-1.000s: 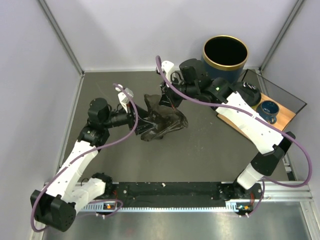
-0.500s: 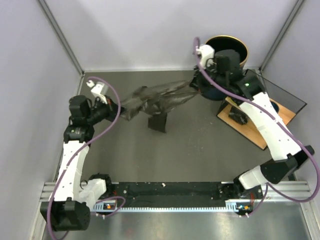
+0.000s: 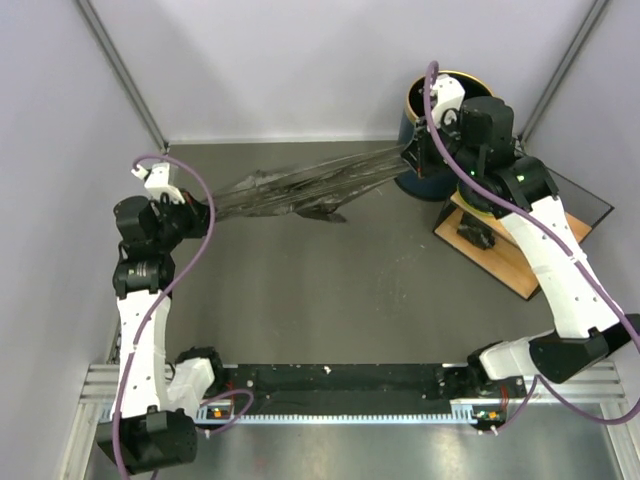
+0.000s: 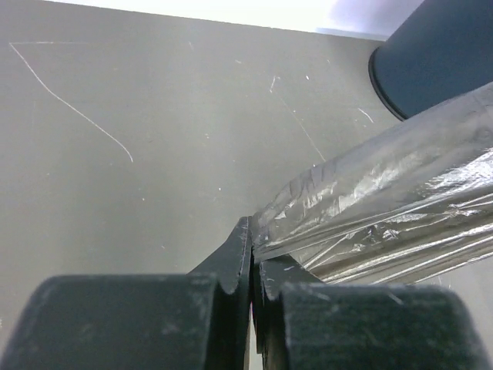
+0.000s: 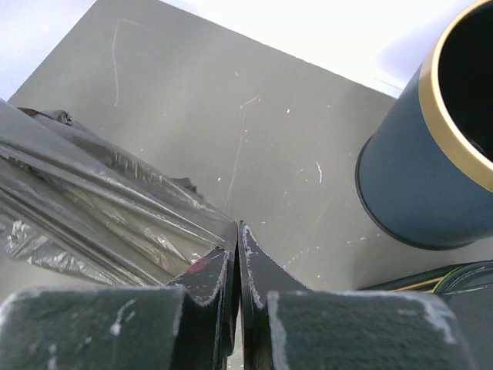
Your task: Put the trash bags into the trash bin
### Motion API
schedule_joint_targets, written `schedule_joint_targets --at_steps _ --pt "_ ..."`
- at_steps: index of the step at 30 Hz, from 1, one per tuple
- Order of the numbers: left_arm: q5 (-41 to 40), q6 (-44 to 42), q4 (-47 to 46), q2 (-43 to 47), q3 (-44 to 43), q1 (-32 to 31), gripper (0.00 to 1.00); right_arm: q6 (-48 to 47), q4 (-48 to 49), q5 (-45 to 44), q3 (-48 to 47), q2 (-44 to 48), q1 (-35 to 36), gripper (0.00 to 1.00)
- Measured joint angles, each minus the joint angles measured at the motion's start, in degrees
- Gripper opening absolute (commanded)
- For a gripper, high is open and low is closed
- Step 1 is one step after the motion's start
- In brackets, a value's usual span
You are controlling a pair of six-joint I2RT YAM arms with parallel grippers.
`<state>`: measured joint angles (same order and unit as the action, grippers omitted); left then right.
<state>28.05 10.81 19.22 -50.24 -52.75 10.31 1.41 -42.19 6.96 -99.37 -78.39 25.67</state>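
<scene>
The trash bag (image 3: 300, 185), thin glossy black film, is pulled into a long taut band above the table between my two grippers. My left gripper (image 3: 203, 211) is shut on its left end, and in the left wrist view the film (image 4: 385, 208) runs from the closed fingertips (image 4: 253, 231) toward the right. At the other end my right gripper (image 3: 409, 157) is shut on the film (image 5: 92, 208), its fingertips (image 5: 239, 231) pressed together. The navy trash bin (image 3: 447, 128) with a gold rim stands upright just behind the right gripper, partly hidden by that arm. The bin also shows in both wrist views (image 4: 439, 54) (image 5: 416, 177).
A wooden board (image 3: 512, 262) lies at the right edge of the table with a small black object (image 3: 476, 228) on it, partly under my right arm. A dark flat sheet (image 3: 585, 203) sits behind the board. Walls close in the left, back and right sides.
The bag was bunched mid-table; now it is stretched. My left gripper shut on it and drew back left, while the right gripper carried its end up toward the bin.
</scene>
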Motion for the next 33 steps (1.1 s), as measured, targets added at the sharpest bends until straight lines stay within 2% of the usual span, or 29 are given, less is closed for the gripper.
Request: schedule_joint_targets --at_steps 4,7,9,11,13,15,16,17,18,19,21,23,25,27,30,33 --pt "2.6 0.9 0.6 -0.2 -0.4 2.4 0.00 0.8 0.3 1.9 0.0 -0.1 -1.9 0.00" --pt "7.5 0.8 1.1 -2.3 -1.7 2.5 0.00 1.2 0.7 3.6 0.0 -0.2 -2.7 0.00" --pt "8.3 -0.7 2.8 -5.0 -4.3 -0.7 0.00 1.8 1.0 5.8 -0.3 -0.9 -2.8 0.00" --pt "9.2 -2.0 4.1 -8.7 -8.7 -7.4 0.00 2.5 0.4 8.1 -3.2 -3.7 -2.3 0.00" --pt "11.6 -2.1 4.4 -13.6 -16.3 -15.1 0.00 3.2 0.1 11.3 -11.5 -10.0 0.7 0.00" --pt "13.6 -1.6 4.1 -19.7 -28.2 -20.0 0.00 4.1 -0.3 14.3 -24.8 -18.9 3.5 0.00" --pt "13.6 -1.4 2.1 -22.1 -33.6 -20.6 0.00 4.6 -0.4 15.0 -35.2 -24.7 4.6 0.00" --pt "13.4 -1.2 0.0 -23.3 -37.3 -20.6 0.00 4.9 1.1 15.4 -41.3 -28.2 5.2 0.00" --pt "13.2 -0.7 -3.7 -24.0 -41.0 -20.5 0.00 5.4 3.0 15.9 -46.5 -30.6 5.5 0.00" --pt "13.0 -0.5 -7.7 -23.7 -42.1 -20.4 0.00 6.1 5.8 16.7 -47.5 -30.6 5.6 0.00" --pt "12.6 -1.0 -18.6 -19.0 -39.3 -20.7 0.00 5.5 13.8 17.4 -38.8 -24.0 6.2 0.00" --pt "12.9 -4.8 -20.6 -12.3 -34.6 -22.8 0.00 1.8 19.3 16.7 -23.9 -13.2 8.3 0.00" --pt "13.2 -11.7 -17.8 -5.9 -28.6 -27.1 0.00 -2.6 22.6 16.5 -6.3 -0.6 12.9 0.00" --pt "11.9 -20.8 -12.9 -2.1 -21.3 -31.8 0.00 -6.7 23.7 17.0 7.2 7.4 16.3 0.00" --pt "8.7 -32.0 -4.1 -5.7 -7.7 -34.0 0.00 -11.3 24.3 15.5 21.7 8.3 16.0 0.00" --pt "5.0 -39.7 8.3 -18.3 3.8 -34.7 0.00 -14.1 18.4 14.9 33.7 -1.7 15.6 0.00"
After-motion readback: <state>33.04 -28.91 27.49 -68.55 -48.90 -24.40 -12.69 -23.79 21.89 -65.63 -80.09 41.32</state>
